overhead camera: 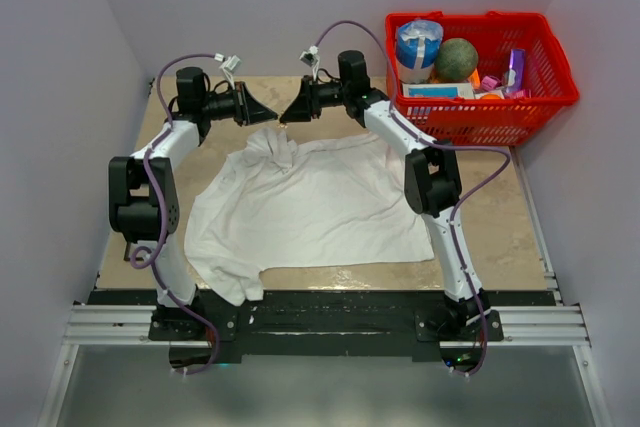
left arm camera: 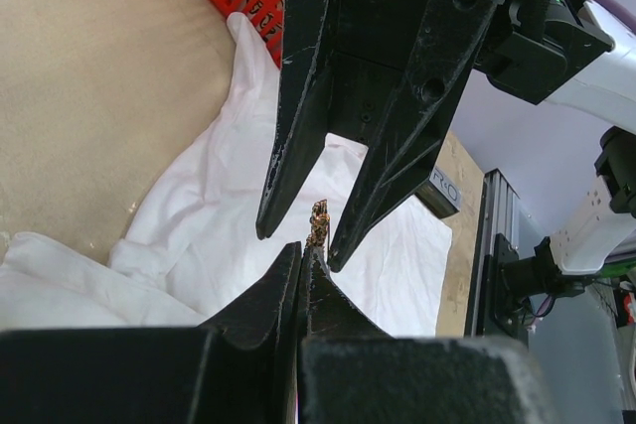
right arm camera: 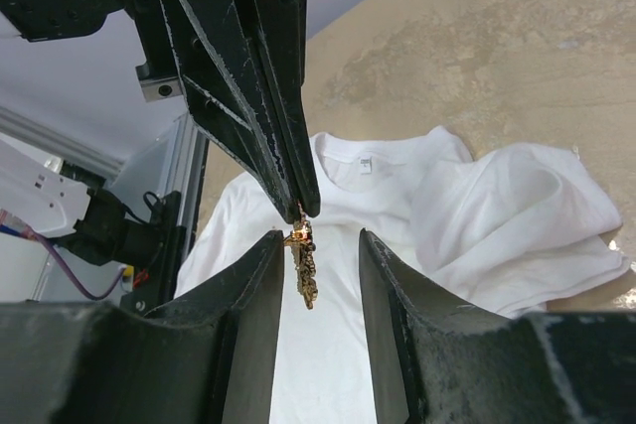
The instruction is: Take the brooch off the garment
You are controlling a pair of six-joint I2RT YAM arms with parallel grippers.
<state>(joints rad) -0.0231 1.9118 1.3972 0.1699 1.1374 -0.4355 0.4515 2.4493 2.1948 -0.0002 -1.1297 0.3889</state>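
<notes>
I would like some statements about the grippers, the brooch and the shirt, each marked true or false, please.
1. The left gripper is shut on the brooch. True.
2. The right gripper is also shut on it. False: its jaws stand open, one on each side of the brooch.
3. The brooch is pinned to the garment. False: it hangs in the air, clear of the garment.
4. The red basket holds several things. True.
</notes>
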